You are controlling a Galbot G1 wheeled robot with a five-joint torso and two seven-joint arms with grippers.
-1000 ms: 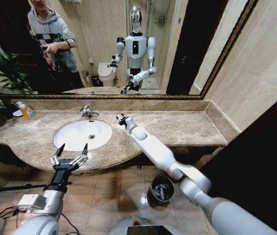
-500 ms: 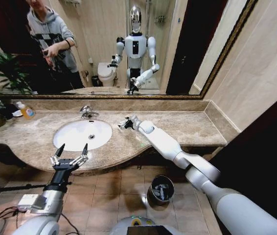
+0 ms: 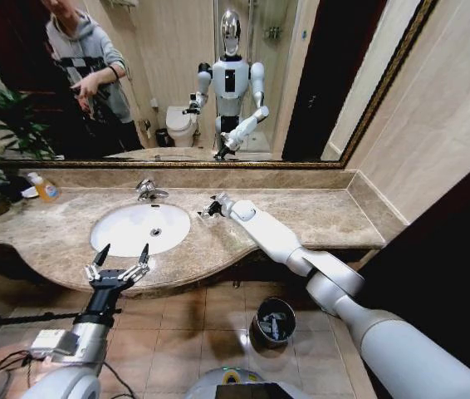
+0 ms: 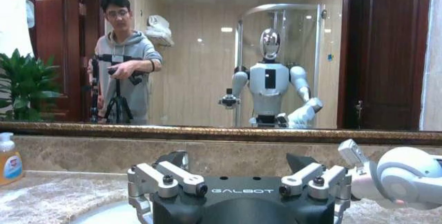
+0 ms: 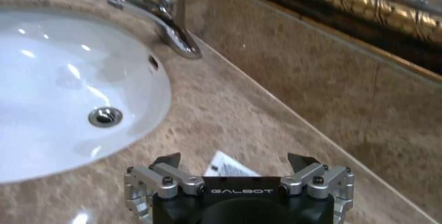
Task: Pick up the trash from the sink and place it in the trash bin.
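- The right arm is stretched forward and to the left across the front of the body, with the elbow bent and the forearm angled downward.
- The right gripper (image 3: 211, 208) is carried at the far end of that arm, its fingers spread apart with nothing seen between them; the same spread is seen from the right wrist camera (image 5: 235, 163).
- The left arm is held low on the left side, the forearm pointing forward.
- The left gripper (image 3: 119, 257) is held level, its two dark fingertips (image 3: 144, 252) pointing forward and spread wide, nothing gripped.
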